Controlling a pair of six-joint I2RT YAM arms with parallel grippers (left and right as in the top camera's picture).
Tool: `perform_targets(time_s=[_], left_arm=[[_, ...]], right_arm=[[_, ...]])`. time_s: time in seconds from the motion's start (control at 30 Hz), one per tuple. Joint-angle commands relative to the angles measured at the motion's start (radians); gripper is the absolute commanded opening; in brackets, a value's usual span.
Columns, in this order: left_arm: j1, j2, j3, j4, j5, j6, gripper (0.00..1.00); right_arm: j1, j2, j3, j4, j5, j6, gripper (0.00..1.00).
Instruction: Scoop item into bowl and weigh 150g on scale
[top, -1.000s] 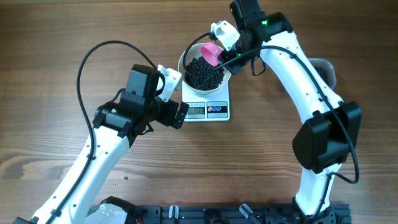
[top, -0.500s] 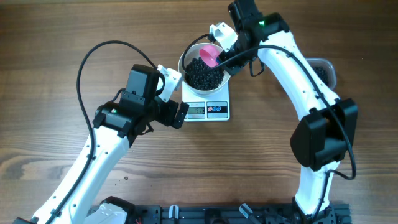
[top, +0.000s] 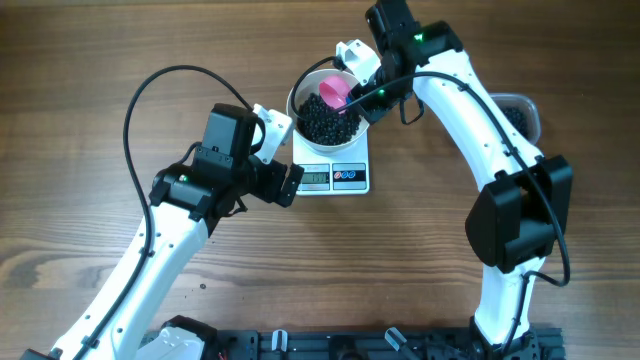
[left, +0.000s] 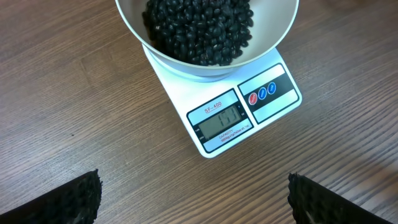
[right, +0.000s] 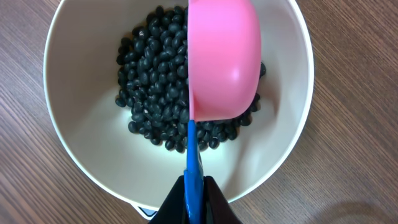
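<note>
Pressed together in the right hand: the thin blue handle of the scoop, clamped at its tail end. Straight out ahead of those fingers and in line with them, the long axis of the scoop: handle first, pink cup at the far end. Cup rolled onto its side, mouth turned to the left of the hand, smooth pink back toward the wrist camera. Directly beneath the cup, the item, a glossy black heap low in the bowl, more of it showing left of the cup than right. Under the bowl, the scale, display lit, digits too small to trust.

Looks like the tipping step, emptying a load into the bowl; no beads seen falling. Seems well along, judging by the heap. Next, probably: roll level, lift clear of the rim, check the display, then add or remove only a little. Calls for small doses and no leaning on the bowl, to avoid spoiling the reading.

Spread wide and empty, the left hand, well above the surface, scale just ahead of it, touching nothing.
</note>
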Motion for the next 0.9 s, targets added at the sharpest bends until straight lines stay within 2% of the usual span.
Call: perform_targets(time_s=[0.0,0.87], left_arm=[[0.006,-0.012,-0.006,0.000,-0.006,0.012,1.00],[0.006,-0.012,-0.006,0.000,-0.006,0.012,1.00]], right_arm=[[0.006,0.022,0.001,-0.007,-0.025,0.009,0.04],[0.006,0.033,0.001,-0.014,-0.051,0.026,0.04]])
